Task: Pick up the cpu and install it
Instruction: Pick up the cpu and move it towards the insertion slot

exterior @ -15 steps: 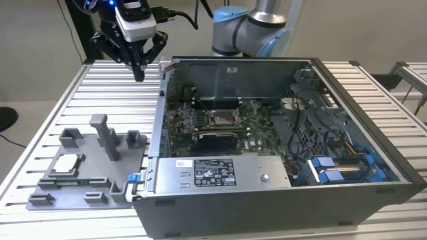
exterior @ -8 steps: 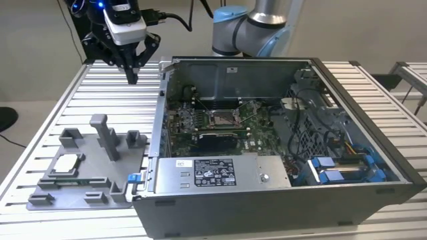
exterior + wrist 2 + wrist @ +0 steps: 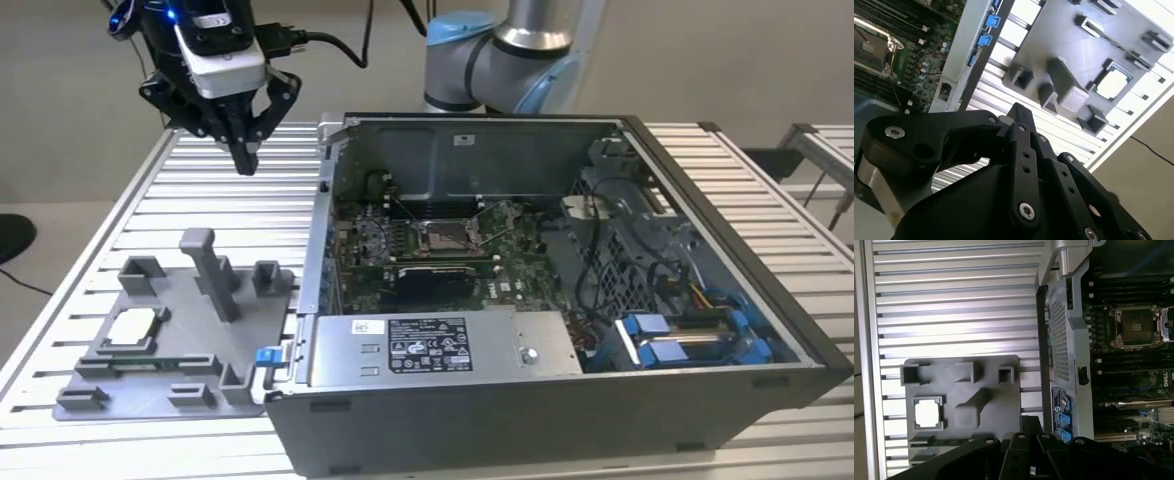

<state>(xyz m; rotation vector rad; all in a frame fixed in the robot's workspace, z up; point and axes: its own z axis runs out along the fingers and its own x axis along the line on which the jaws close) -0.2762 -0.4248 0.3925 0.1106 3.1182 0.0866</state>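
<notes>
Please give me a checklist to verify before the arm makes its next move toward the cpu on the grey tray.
1. Small square silvery cpu seated flat in the grey plastic tray: ok.
2. Black pincer empty: ok, jaws shut on nothing.
3. Pincer over the cpu: not ok, it hangs above the ribbed metal table, apart from the tray.
4. Motherboard socket uncovered and empty: ok.
5. Socket pins undamaged: cannot tell.

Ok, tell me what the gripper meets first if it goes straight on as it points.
Pointing down, the gripper would probably meet the bare slatted table beside the open computer case, not the grey tray holding the cpu. Depth is unclear, so the tray's edge is possible.
</notes>
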